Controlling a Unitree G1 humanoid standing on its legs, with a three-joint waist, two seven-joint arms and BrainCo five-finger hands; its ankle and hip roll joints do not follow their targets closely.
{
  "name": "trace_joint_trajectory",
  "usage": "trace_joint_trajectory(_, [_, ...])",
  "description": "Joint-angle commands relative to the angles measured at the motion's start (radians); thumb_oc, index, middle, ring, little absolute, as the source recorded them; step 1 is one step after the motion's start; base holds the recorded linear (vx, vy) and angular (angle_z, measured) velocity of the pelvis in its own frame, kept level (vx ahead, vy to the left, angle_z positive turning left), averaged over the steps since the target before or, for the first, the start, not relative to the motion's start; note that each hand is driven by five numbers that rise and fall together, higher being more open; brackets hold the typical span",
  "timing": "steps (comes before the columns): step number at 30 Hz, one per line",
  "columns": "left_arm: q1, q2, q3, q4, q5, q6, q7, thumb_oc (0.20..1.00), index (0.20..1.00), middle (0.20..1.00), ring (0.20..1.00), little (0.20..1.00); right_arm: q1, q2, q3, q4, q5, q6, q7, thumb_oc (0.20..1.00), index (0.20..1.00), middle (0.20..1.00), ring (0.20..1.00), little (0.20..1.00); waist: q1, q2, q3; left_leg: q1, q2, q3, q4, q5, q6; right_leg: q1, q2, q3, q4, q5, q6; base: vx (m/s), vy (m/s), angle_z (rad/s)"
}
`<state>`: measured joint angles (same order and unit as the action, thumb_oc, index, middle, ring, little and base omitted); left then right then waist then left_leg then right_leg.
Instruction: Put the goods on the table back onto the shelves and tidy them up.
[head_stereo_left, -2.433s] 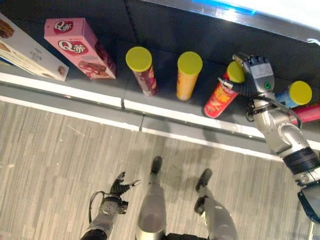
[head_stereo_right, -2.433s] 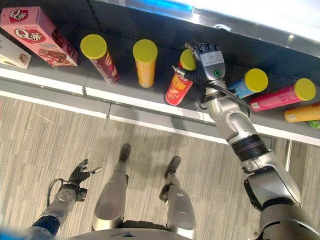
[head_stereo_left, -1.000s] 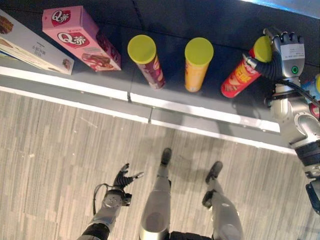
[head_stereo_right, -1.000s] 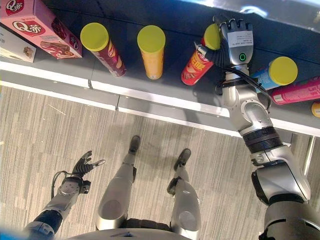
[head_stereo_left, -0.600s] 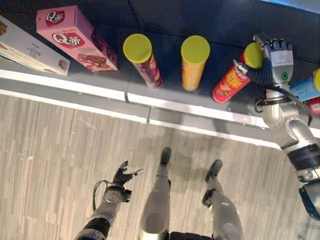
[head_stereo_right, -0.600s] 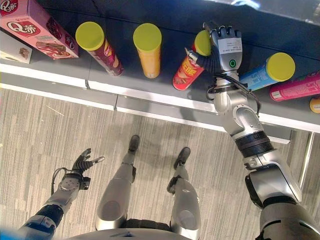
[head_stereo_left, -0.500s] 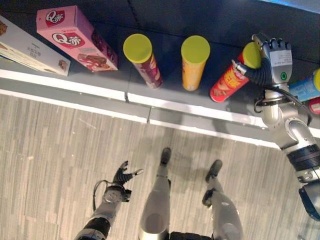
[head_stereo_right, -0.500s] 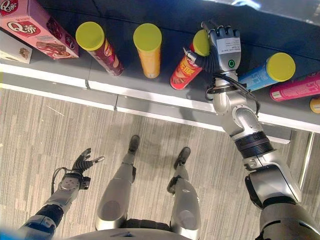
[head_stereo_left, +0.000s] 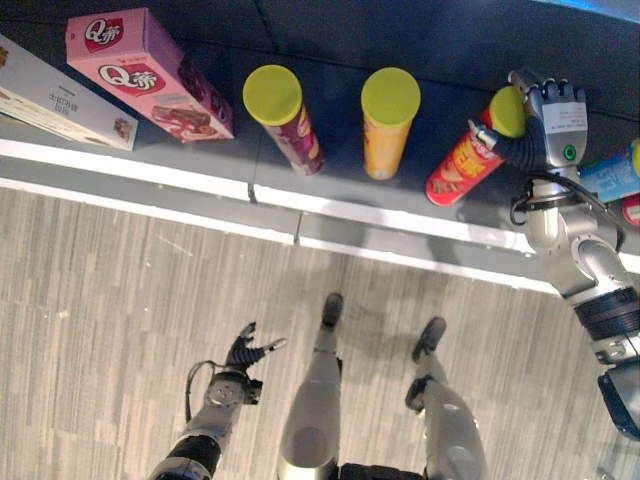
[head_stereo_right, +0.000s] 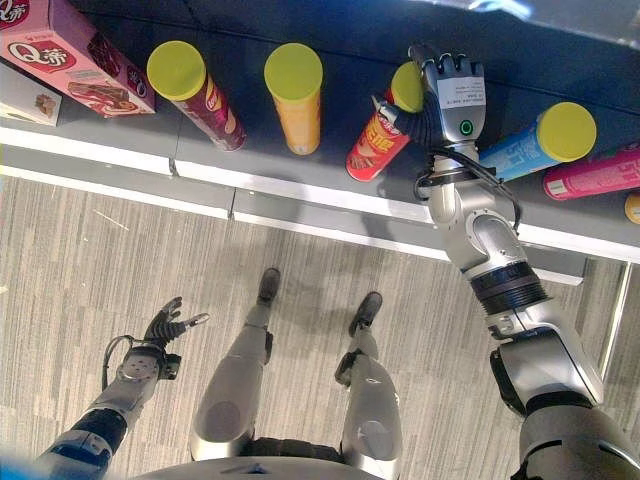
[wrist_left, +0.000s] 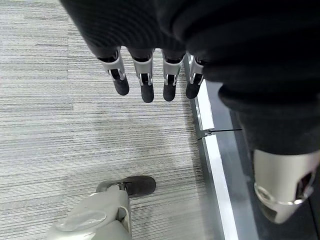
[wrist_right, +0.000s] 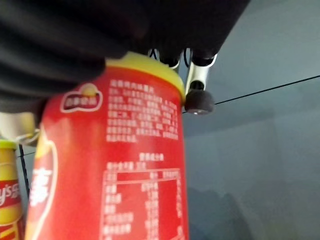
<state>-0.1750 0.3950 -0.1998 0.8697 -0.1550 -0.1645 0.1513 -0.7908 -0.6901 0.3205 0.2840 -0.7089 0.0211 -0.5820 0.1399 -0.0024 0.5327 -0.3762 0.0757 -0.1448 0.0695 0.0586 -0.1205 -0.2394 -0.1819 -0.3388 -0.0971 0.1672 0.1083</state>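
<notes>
A red chip can with a yellow lid (head_stereo_left: 463, 164) stands on the dark shelf (head_stereo_left: 330, 40), leaning a little. My right hand (head_stereo_left: 545, 118) is curled round its upper end. Seen from the right wrist, the red can (wrist_right: 115, 180) is pressed against the palm, with a dark fingertip (wrist_right: 198, 102) past its lid. To its left stand an orange can (head_stereo_left: 385, 128) and a dark red can (head_stereo_left: 285, 125), both yellow-lidded. My left hand (head_stereo_left: 243, 360) hangs low over the floor, fingers (wrist_left: 146, 85) straight and holding nothing.
A pink snack box (head_stereo_left: 145, 75) and a pale flat box (head_stereo_left: 60, 95) lie on the shelf at the left. A blue can (head_stereo_right: 530, 145) and a pink can (head_stereo_right: 595, 178) lie to the right of my right hand. The shelf's white front edge (head_stereo_left: 300, 205) runs across.
The red can has shifted slightly in my right hand and stands a bit less tilted than half a second ago. The left hand has stayed where it was.
</notes>
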Motion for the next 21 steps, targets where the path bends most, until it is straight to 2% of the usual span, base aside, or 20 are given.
trace_joint_trajectory(1, [-0.009,0.007,-0.034,0.041,-0.038,-0.007,0.016,1.000,1.000,1.000,1.000,1.000,-0.054,-0.053,0.023,-0.024,-0.022,-0.001,-0.021,0.200,0.200,0.200,0.200,0.200,-0.019,-0.015,-0.052,-0.007,0.011,0.032,0.048,-0.102,0.019,0.018,-0.121,0.029,0.072,-0.081,0.104,0.00,0.000,0.00])
trace_joint_trajectory(21, [-0.029,0.008,-0.035,0.051,-0.036,0.000,0.022,1.000,1.000,1.000,1.000,1.000,-0.060,-0.063,0.012,-0.029,-0.014,0.009,-0.025,0.200,0.200,0.200,0.200,0.200,-0.035,-0.021,-0.059,-0.004,0.012,0.038,0.049,-0.107,0.020,0.013,-0.120,0.038,0.072,-0.084,0.102,0.00,0.000,0.00])
